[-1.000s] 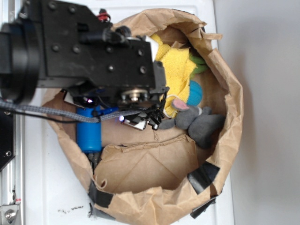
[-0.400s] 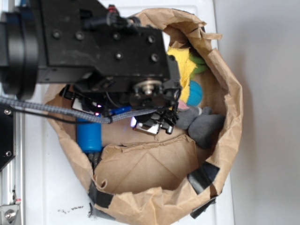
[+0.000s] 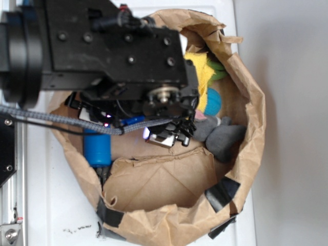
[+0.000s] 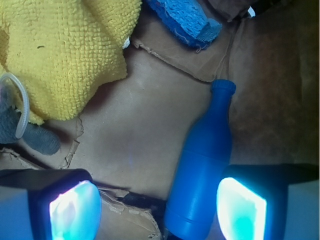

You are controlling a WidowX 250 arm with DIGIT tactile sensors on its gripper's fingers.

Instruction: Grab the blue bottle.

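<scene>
Blue bottle [image 4: 202, 167] flat, neck toward blue cloth [image 4: 185, 17]

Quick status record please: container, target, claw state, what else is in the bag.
container: brown paper bag, open top, on a white surface
target: blue bottle, lying on the bag floor, neck pointing away from the claw
claw: claw open, bottle base beside the right-hand pad in the wrist view, not gripped
neighbours: yellow cloth, light blue fuzzy cloth, grey plush mouse, teal ball

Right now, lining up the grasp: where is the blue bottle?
In the wrist view the blue bottle lies on the brown paper, right of centre, neck pointing toward the light blue cloth, its base beside the right finger of the open gripper.
</scene>
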